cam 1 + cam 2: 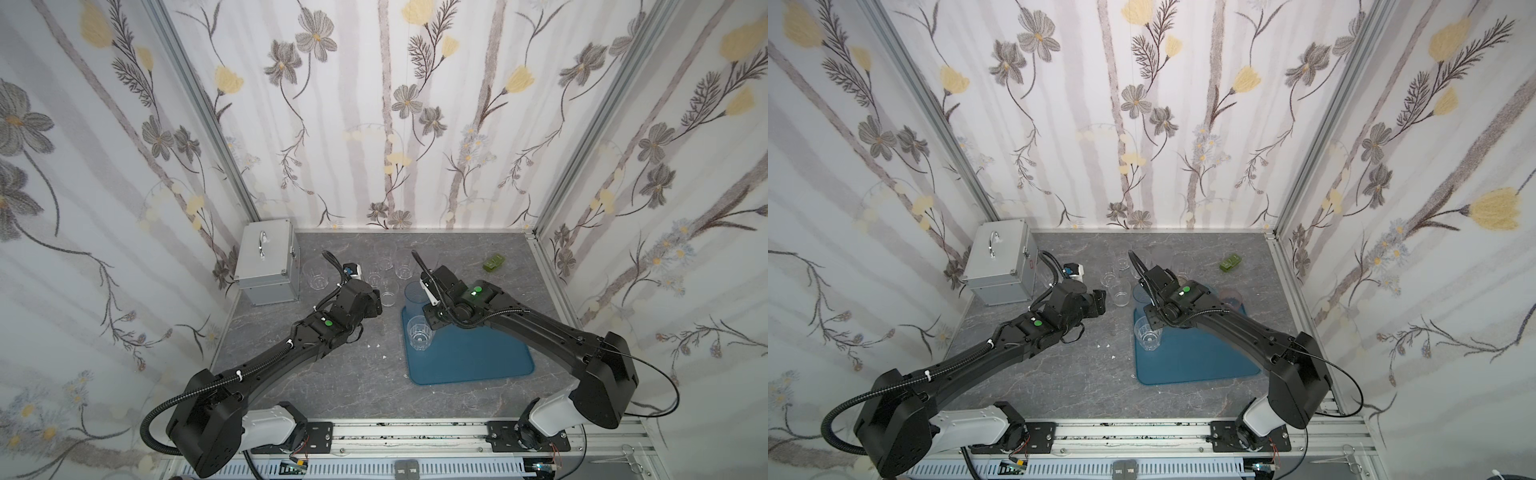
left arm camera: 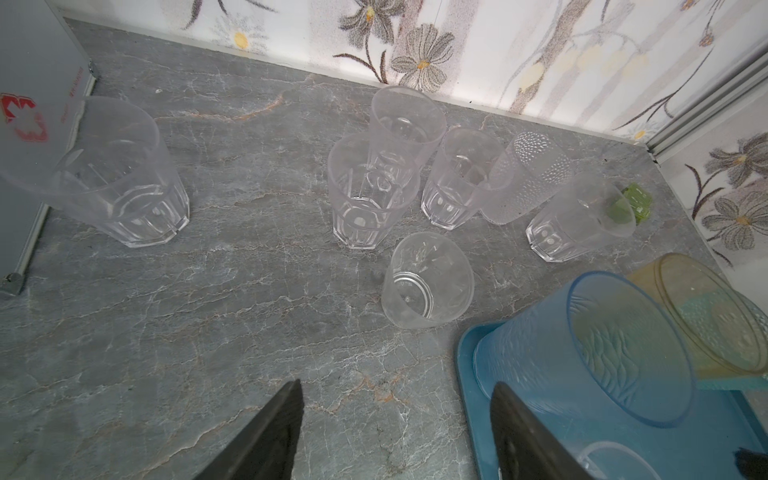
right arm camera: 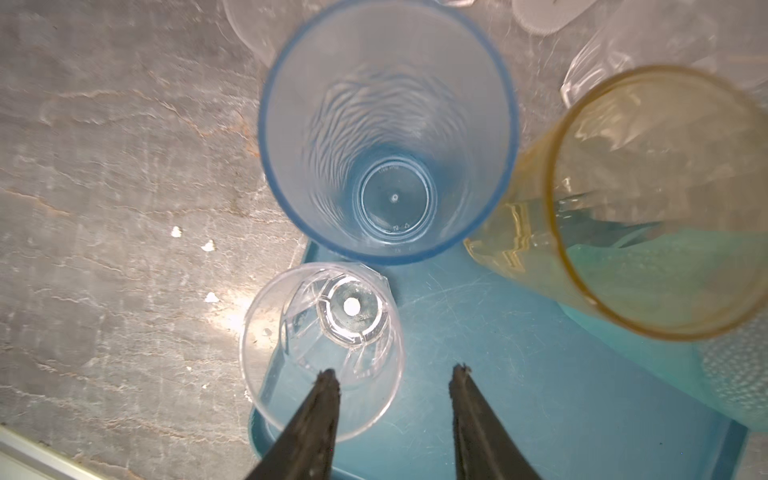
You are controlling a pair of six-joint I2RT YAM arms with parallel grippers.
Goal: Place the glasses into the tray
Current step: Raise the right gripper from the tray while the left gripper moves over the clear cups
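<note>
The teal-blue tray (image 1: 478,361) (image 1: 1200,365) lies right of centre. At its far left corner stand a tall blue glass (image 3: 388,137) (image 1: 414,296), a short clear faceted glass (image 3: 322,349) (image 1: 419,332) and a yellow glass (image 3: 648,199). My right gripper (image 3: 394,371) hangs open over the clear glass, one finger above its mouth and the other outside its rim, gripping nothing. Several clear glasses (image 2: 365,199) (image 1: 388,293) stand on the table behind the tray. My left gripper (image 2: 397,384) (image 1: 1100,301) is open and empty above bare table, just left of the tray's corner.
A silver metal case (image 1: 266,266) (image 1: 998,262) stands at the back left, with one clear glass (image 2: 120,187) beside it. A small green object (image 1: 493,262) (image 2: 633,201) lies near the back right. White crumbs (image 3: 210,297) dot the table left of the tray.
</note>
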